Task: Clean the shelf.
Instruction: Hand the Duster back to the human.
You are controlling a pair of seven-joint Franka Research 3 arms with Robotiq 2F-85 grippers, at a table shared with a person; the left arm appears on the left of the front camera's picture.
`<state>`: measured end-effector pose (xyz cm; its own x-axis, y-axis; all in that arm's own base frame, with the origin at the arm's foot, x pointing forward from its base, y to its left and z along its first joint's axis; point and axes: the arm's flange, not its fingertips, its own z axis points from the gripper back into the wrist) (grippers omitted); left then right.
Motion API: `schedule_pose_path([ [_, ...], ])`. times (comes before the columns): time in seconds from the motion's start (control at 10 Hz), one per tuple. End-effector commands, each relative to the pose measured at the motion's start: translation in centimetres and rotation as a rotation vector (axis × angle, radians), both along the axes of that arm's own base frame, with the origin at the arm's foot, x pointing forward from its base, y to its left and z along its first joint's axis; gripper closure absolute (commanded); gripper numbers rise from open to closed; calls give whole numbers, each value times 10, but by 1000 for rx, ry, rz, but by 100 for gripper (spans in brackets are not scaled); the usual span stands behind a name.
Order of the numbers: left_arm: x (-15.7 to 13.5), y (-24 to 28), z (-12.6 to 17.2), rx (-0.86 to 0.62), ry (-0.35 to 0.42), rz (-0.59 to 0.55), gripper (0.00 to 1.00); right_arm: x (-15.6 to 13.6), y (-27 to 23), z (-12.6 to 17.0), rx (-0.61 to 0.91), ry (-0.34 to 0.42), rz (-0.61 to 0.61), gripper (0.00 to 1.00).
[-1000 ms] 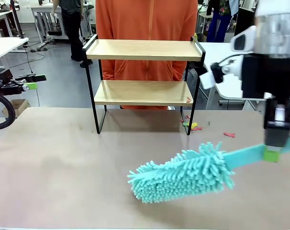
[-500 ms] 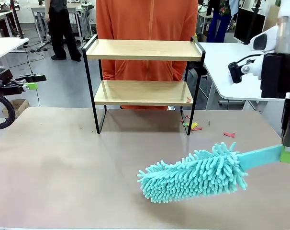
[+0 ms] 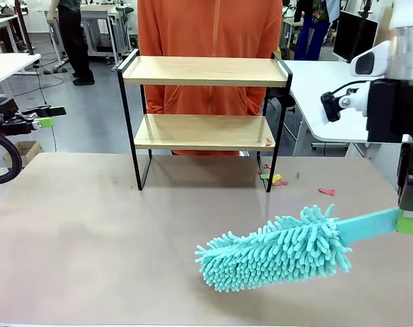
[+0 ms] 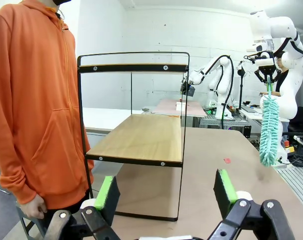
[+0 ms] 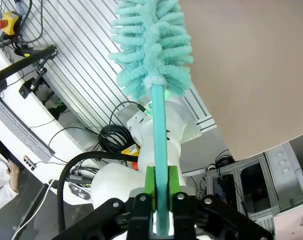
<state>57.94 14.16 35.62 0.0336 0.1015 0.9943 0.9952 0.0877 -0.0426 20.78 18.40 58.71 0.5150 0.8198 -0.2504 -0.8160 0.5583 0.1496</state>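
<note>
Teal duster [image 3: 274, 252] handle end hidden in right tool [image 3: 410, 225].

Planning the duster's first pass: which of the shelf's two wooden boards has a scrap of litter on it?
The lower light wooden board of the black-framed shelf: a small red scrap lies at its right end. The upper wooden board looks bare.

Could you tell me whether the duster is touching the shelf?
Apart: the front view shows the duster over the table, with bare tabletop between it and the shelf.
</note>
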Motion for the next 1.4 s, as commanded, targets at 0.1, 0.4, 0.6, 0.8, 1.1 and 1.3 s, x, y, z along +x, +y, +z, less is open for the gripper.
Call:
schedule_pose_path([
  [0.1,-3,-1,3,10,-6,1,0,-1,2,1,4,-3,3,87],
  [0.4,-3,-1,3,10,-6,1,0,-1,2,1,4,-3,3,87],
  [0.6,-3,-1,3,10,-6,1,0,-1,2,1,4,-3,3,87],
  [0.8,-3,-1,3,10,-6,1,0,-1,2,1,4,-3,3,87],
  [1.1,-3,-1,3,10,-6,1,0,-1,2,1,4,-3,3,87],
  [1.3,-3,-1,3,10,-6,1,0,0,0,0,0,0,0,87],
])
